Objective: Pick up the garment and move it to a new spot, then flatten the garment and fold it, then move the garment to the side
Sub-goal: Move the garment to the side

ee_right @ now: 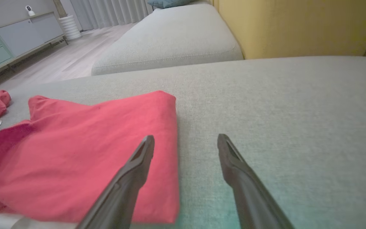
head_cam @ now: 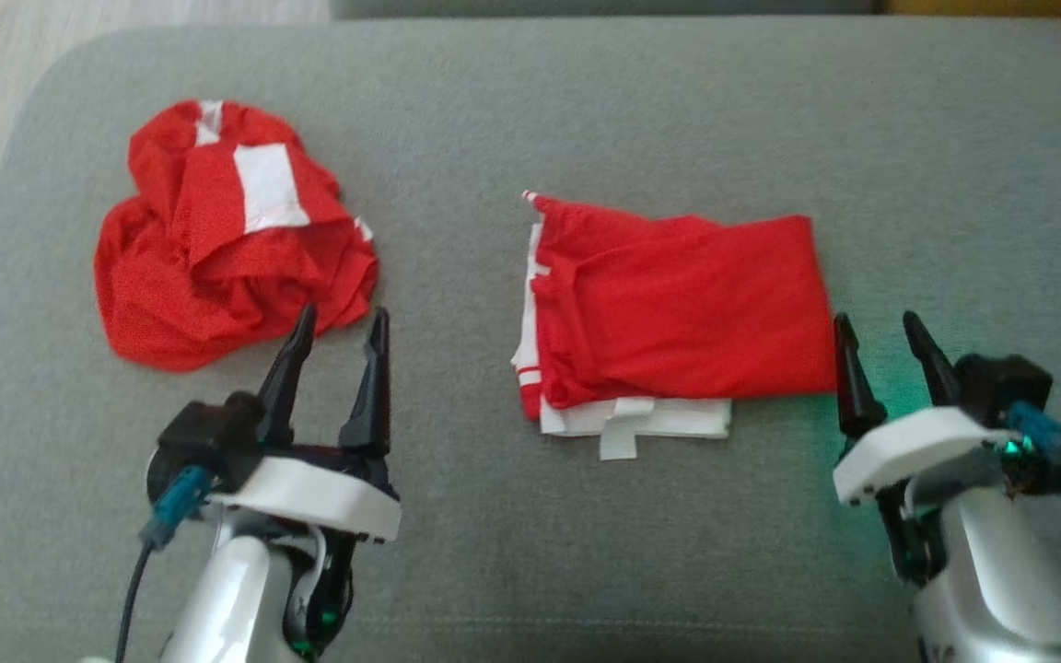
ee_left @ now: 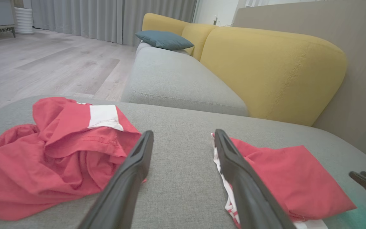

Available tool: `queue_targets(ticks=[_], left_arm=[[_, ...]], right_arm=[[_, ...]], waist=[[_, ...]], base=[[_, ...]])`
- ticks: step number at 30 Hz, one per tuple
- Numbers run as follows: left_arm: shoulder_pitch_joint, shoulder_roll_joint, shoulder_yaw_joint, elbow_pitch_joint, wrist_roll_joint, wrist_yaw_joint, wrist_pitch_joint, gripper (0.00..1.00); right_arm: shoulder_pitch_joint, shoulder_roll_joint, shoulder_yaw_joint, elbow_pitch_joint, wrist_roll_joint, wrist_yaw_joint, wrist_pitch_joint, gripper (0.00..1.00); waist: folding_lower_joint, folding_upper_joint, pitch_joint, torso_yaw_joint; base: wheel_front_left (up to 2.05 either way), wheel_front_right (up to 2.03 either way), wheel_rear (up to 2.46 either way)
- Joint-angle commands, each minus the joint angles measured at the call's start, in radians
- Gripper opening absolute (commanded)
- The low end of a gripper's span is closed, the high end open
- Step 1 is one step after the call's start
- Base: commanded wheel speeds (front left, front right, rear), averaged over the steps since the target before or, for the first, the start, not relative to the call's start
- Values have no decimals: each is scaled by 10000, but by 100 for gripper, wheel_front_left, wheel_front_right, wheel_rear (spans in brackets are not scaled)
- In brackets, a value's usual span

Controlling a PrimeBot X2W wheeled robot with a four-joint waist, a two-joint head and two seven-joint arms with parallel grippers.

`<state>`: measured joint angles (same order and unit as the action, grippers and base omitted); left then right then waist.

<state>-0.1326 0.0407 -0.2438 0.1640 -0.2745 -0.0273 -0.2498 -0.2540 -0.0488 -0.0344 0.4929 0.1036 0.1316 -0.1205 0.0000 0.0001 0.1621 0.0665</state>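
Head cam right now: the folded red garment [head_cam: 678,304] lies a bit right of centre in the frame on the grey seat cushion [head_cam: 586,110]. It's a fairly tidy rectangle, with white trim poking out along its left and bottom edges. My right gripper [head_cam: 877,319] sits at the lower right with its fingers spread apart and nothing between them. One fingertip is right at the garment's right edge, but I can't tell if it actually touches. There's a greenish glow on the cushion around it. The left gripper [head_cam: 343,313] is at the lower left, also spread wide and empty, with its tips just under the crumpled red garment [head_cam: 227,239]. That one sits in a heap in the upper left with a white patch on top. There's bare cushion between the two garments, so nothing blocks either hand. In the left wrist view a yellow backrest [ee_left: 265,70] runs along the right, with a blue pillow [ee_left: 164,39] further back, wood floor [ee_left: 43,63] on the left and grey curtains [ee_left: 106,19] up top. The right wrist view shows a pale cabinet [ee_right: 11,38] in its upper left corner.
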Motion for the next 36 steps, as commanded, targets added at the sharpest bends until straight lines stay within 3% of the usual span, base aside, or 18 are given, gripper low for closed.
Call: queue_targets(ticks=[1, 8, 14, 15, 16, 22, 26, 36], left_arm=[[-501, 95, 241, -271, -45, -8, -120, 100], [-809, 95, 34, -162, -119, -38, -120, 100], [-917, 95, -2, -167, -159, -4, -120, 100], [-919, 95, 10, -174, -155, -2, -120, 100], [-917, 95, 29, -175, -147, 1, -120, 100], [-870, 95, 96, -116, -43, -43, -120, 100], [-901, 95, 159, -132, 27, -103, -120, 100], [-1191, 95, 27, -356, -128, -140, -120, 100]], right_arm=[[-638, -15, 225, -138, 106, -9, 71, 100], [-1597, -15, 63, 1263, 958, -9, 737, 100], [-2209, -16, 5, 2277, 845, -9, 691, 100], [-2277, -22, 78, 2343, 806, -9, 627, 40], [-2348, -59, 165, 2394, 739, -9, 538, 0], [-2643, -398, 521, 2503, 394, -9, 44, 0], [-2823, -960, 831, 2423, 134, -9, -162, 0], [-3652, -3841, 702, 2039, -211, -9, 286, 0]], waist=[[0, -1, 393, 383], [0, -1, 995, 1036], [0, -1, 1250, 1310], [0, -1, 1270, 1305], [0, -1, 1281, 1284], [0, -1, 1241, 936], [0, -1, 1221, 548], [0, -1, 1359, -13]], base=[[0, 0, 0], [0, 0, 0], [0, 0, 0], [0, 0, 0], [0, 0, 0], [0, 0, 0], [0, 0, 0], [0, 0, 0]])
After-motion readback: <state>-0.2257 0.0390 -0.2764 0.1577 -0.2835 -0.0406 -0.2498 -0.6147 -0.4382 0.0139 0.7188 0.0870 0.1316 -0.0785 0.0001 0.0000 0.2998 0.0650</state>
